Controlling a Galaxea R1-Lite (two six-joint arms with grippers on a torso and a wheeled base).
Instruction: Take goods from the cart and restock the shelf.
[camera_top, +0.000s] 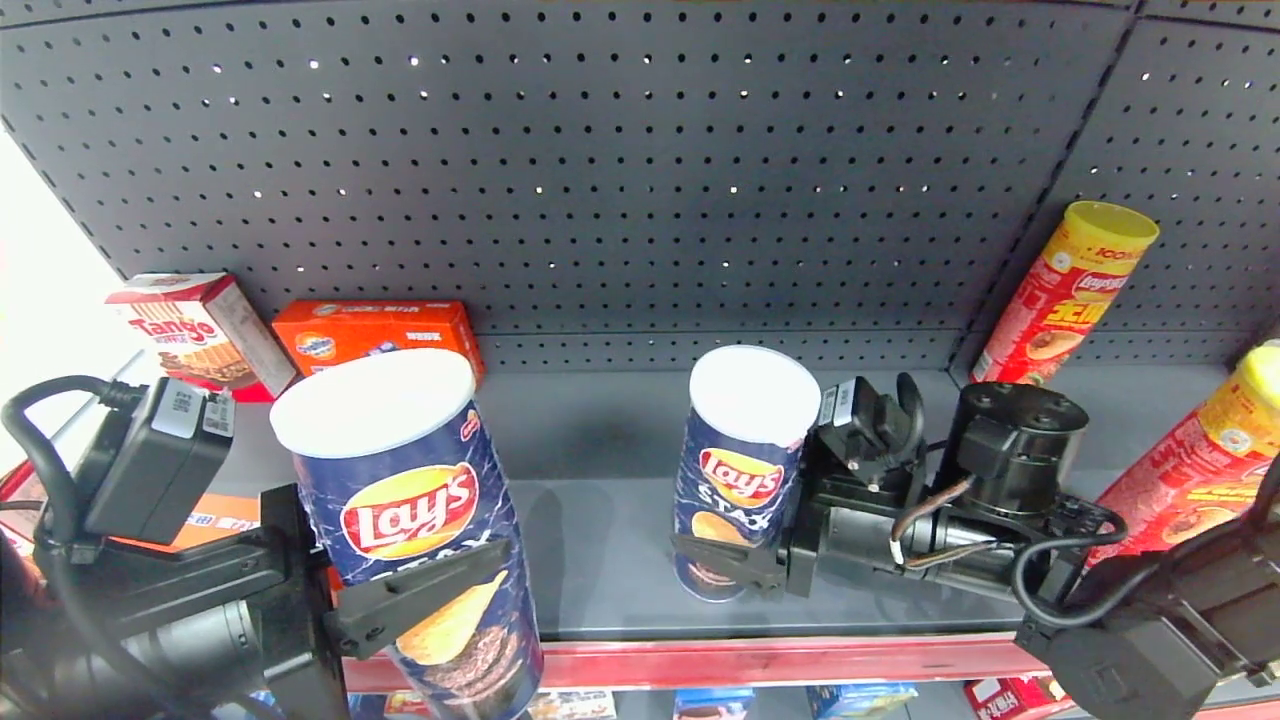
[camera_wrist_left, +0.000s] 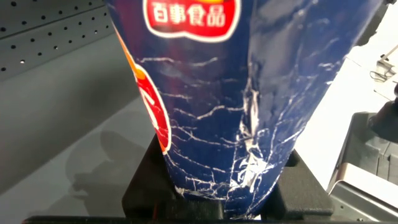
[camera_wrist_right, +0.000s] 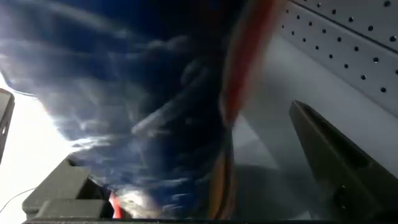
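Left gripper (camera_top: 425, 600), seven o'clock, pinches blue can (camera_top: 390, 470) upright for shelving; right gripper (camera_top: 728, 545), five o'clock (fingers spread, likely releasing), flanks second blue can (camera_top: 745, 450) on shelf (camera_top: 600, 560).

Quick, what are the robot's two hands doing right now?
Left gripper: shut on a blue chip can.
Right gripper: open around the second blue can standing on the shelf.
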